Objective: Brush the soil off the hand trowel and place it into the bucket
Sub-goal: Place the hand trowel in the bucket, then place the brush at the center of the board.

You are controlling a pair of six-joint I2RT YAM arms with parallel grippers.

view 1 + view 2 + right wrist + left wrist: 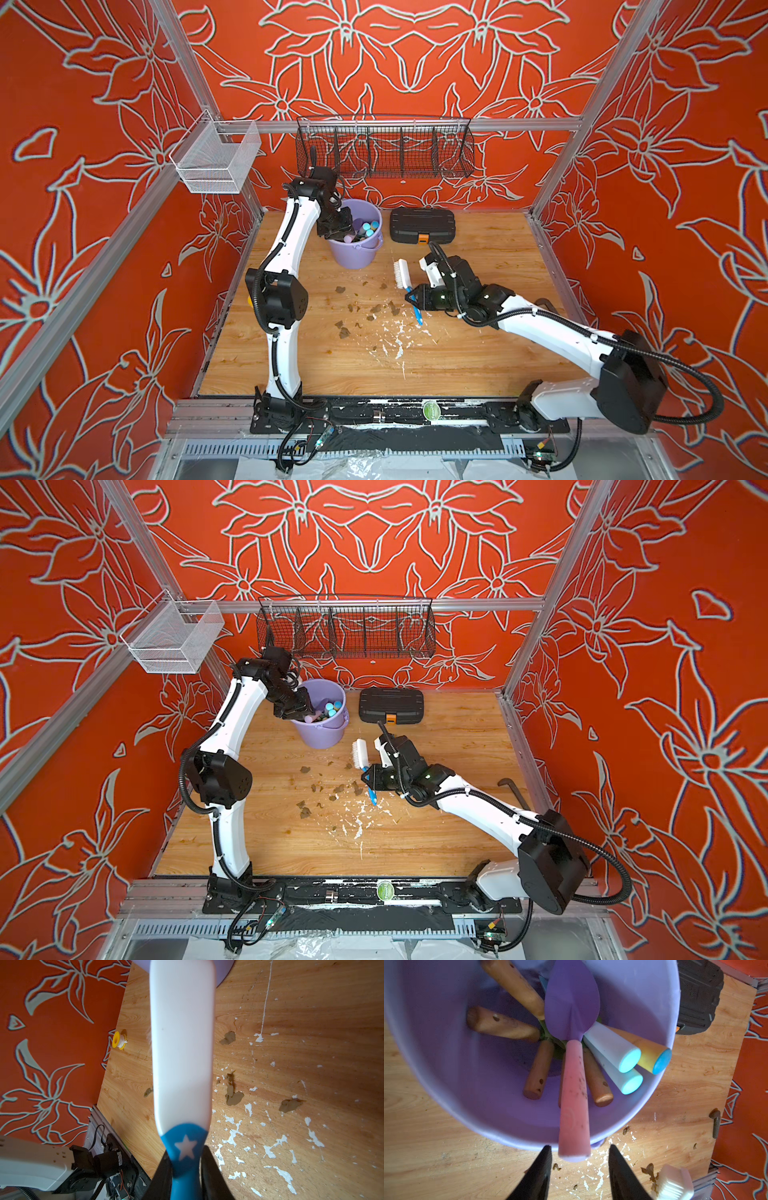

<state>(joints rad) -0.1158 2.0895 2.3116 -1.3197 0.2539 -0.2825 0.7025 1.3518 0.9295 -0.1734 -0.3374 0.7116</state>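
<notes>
Left gripper (579,1147): it hangs over the near rim of the bucket (446,1064). The jaws stand apart, with a gap showing on each side of the pink handle. We judge that nothing is gripped.

Hand trowel (573,1076): it lies inside the bucket. The purple blade is farthest from the gripper, resting over the other tool handles (502,1024). The handle slopes back over the rim, and its butt end sits between the parted jaws.

Key relation: the trowel's long axis runs straight away from the left gripper, in line with its approach. We judge that a retreat should go back along that line or upward. A sideways move risks knocking the butt end and tipping the trowel.

Right gripper (185,1155): it is clamped on the blue handle of the brush (402,274), out over the table (478,353) and well apart from the bucket. The left arm is the nearer one by far.

Soil (345,332): clumps lie on the table between the two arms. A few dark specks show on the pink handle, and the blade looks clean.
</notes>
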